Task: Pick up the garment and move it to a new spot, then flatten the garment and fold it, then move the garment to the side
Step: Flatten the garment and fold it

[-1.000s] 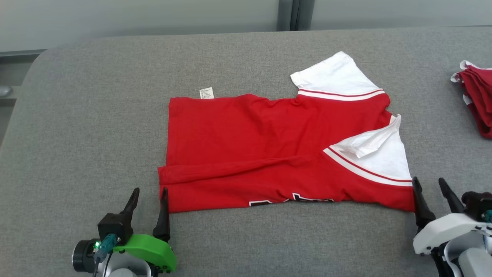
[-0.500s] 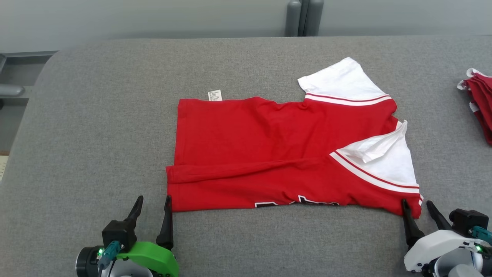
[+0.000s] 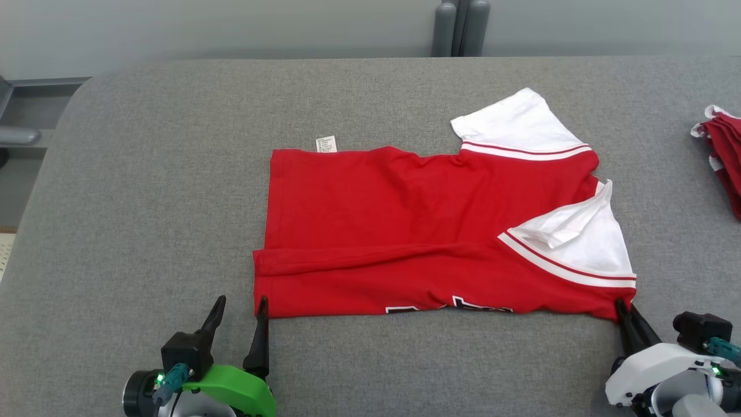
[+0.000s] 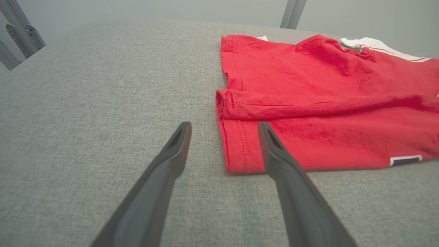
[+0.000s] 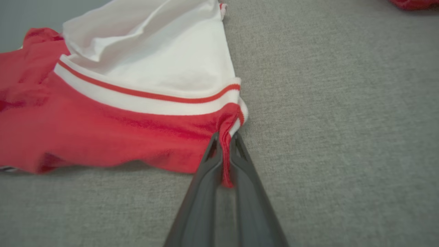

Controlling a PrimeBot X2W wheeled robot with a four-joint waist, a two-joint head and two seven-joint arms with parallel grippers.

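Right hand [image 5: 224, 139] clenched on garment [image 3: 405, 220] at its near right corner: thin red cloth pinched into narrow ridge between long dark tapered fingers [image 5: 205, 178]. Left hand [image 3: 241, 301] released, fingers spread across near left hem corner (touching cloth or not, cannot tell). Garment mid-surface, mostly flat: soft red knit, white sleeves with red-striped bands, double-stitched hem, long fold ridge along near part. Small white label [image 3: 326, 144] at far edge. Surface [image 3: 145, 202] grey, coarse woven, round-cornered. Red-and-white cloth pile [image 3: 723, 168] at right edge.
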